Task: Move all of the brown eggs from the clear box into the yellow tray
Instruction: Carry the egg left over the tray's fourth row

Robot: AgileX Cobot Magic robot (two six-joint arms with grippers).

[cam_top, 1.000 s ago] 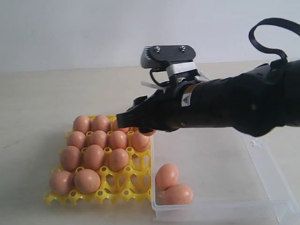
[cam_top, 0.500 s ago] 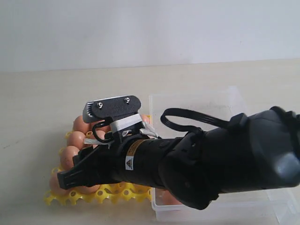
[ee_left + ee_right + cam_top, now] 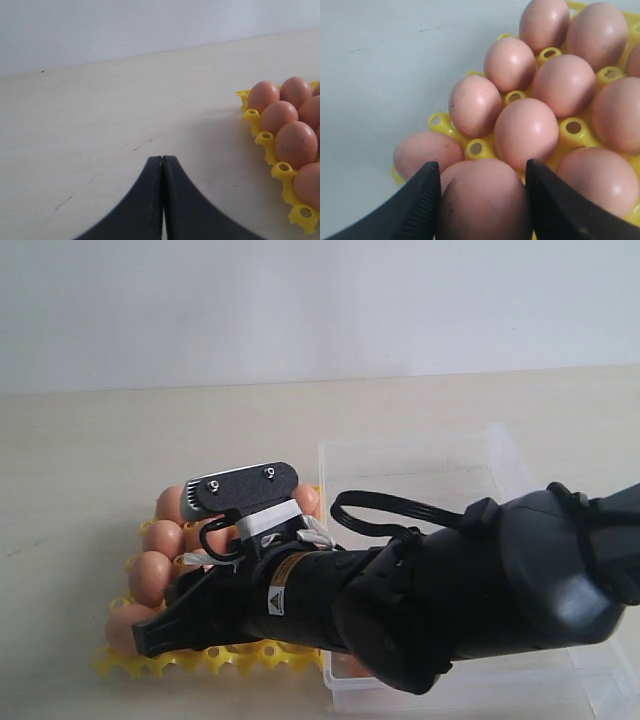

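Exterior view: right arm covers most of the yellow tray and the near corner of the clear box; contents there cannot be counted. Right wrist view: nearest brown egg runs off frame.

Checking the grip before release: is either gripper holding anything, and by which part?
The right gripper holds a brown egg by its opposite sides; the left gripper is shut on nothing.
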